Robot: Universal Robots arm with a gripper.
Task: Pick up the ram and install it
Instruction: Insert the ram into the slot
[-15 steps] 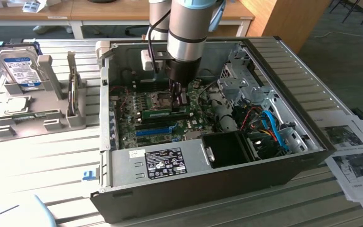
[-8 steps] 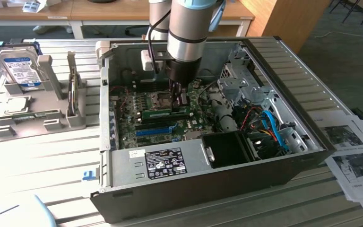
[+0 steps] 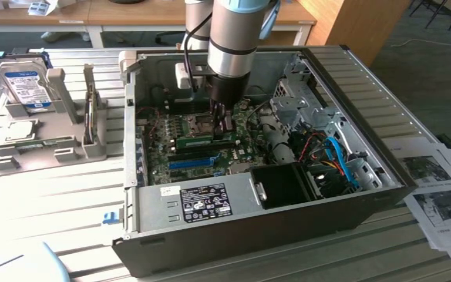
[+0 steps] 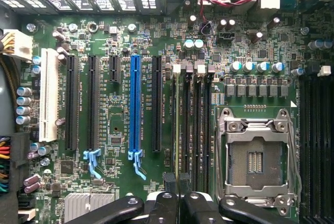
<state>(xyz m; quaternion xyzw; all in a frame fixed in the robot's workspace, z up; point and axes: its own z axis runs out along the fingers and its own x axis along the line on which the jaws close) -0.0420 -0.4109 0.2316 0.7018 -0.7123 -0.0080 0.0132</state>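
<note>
Ram point(image 3: 197, 141) stood at the memory slots point(image 4: 201, 130) — lifted, seating unconfirmed.
Fingers point(image 4: 169, 182) of the gripper point(image 3: 224, 130) were clenched on its end — it stood on edge over the motherboard point(image 3: 161, 169), beside the CPU socket point(image 4: 255, 156).

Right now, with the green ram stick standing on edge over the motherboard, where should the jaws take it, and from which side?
Probably best to take the thin green ram stick by its upper long edge, jaws across its two flat faces, coming straight down from above. It stands on edge beside long black plastic slots, so only that top edge is free.
</note>
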